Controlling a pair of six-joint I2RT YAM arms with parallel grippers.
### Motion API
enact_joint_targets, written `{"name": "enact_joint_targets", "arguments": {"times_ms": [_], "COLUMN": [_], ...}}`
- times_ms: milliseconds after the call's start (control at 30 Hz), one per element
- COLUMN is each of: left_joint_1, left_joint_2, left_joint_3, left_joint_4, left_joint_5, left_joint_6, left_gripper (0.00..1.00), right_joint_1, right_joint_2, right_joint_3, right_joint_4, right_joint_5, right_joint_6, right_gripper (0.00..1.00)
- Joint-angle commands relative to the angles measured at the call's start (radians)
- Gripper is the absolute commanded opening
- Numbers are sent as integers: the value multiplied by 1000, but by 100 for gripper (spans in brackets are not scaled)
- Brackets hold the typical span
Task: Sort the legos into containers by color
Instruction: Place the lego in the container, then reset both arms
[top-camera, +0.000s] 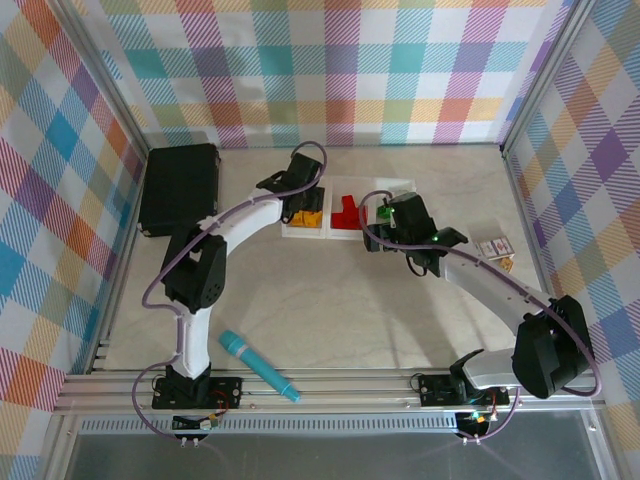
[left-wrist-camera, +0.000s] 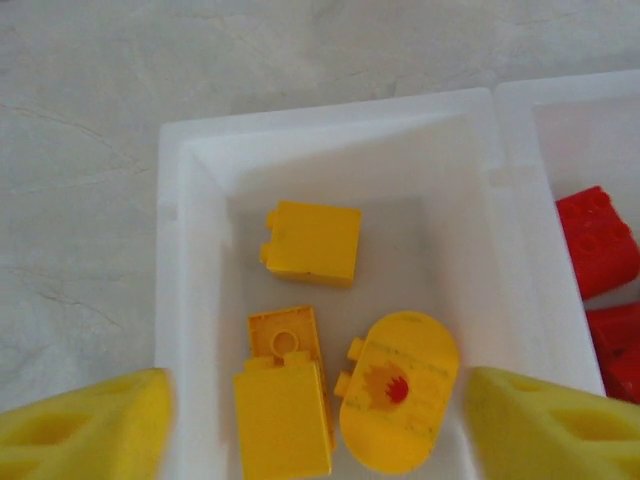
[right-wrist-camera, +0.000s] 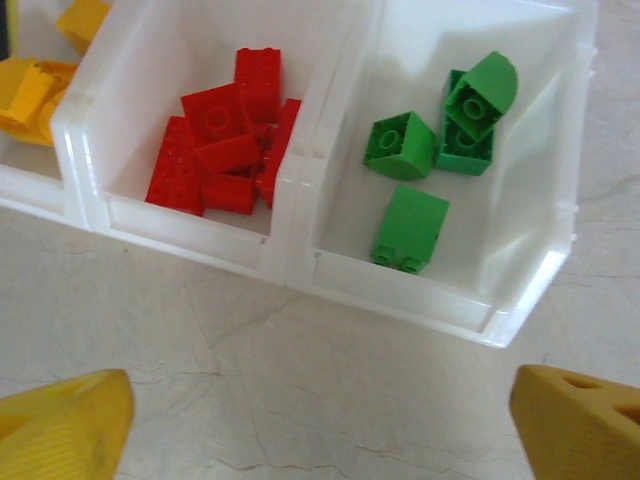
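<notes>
Sorting tray (right-wrist-camera: 300, 268) with separate yellow, red, green legos (right-wrist-camera: 405, 228); both jaws released.

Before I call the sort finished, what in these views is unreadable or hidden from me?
- Top view: green bricks mostly covered by the right arm; uncountable.
- Top view: yellow bricks partly under the left arm.
- Left wrist: red bricks cut by the right edge.
- Top view: small box print too small to read.
</notes>
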Motion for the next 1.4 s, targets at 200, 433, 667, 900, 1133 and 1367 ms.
{"name": "enact_joint_targets", "arguments": {"times_ms": [200, 433, 667, 900, 1133, 1367], "left_joint_1": [-7, 11, 92, 158, 202, 275], "left_joint_2": [-379, -654, -799, -952, -958, -780], "left_joint_3": [-316, -697, -945, -1227, -1319, -1393], "left_joint_4": [261, 525, 566, 862, 1002, 1225], "left_joint_5": [-189, -328, -396, -383, -310, -249], "left_joint_6": [5, 41, -119, -41, 89, 149], "left_gripper": [100, 100, 100, 100, 100, 99], "right_joint_1": [-81, -188, -245, -419, -439, -438], "right_joint_2": [-48, -164, -206, -174, -27, 58], "right_joint_3": [-27, -174, -423, -444, -523, -518], "right_joint_4": [19, 253, 743, 696, 803, 967], "right_joint_5": [89, 82, 196, 124, 41, -93], "right_joint_6": [-30, 85, -99, -85, -62, -176], "right_gripper": [99, 99, 99, 99, 99, 99]}}
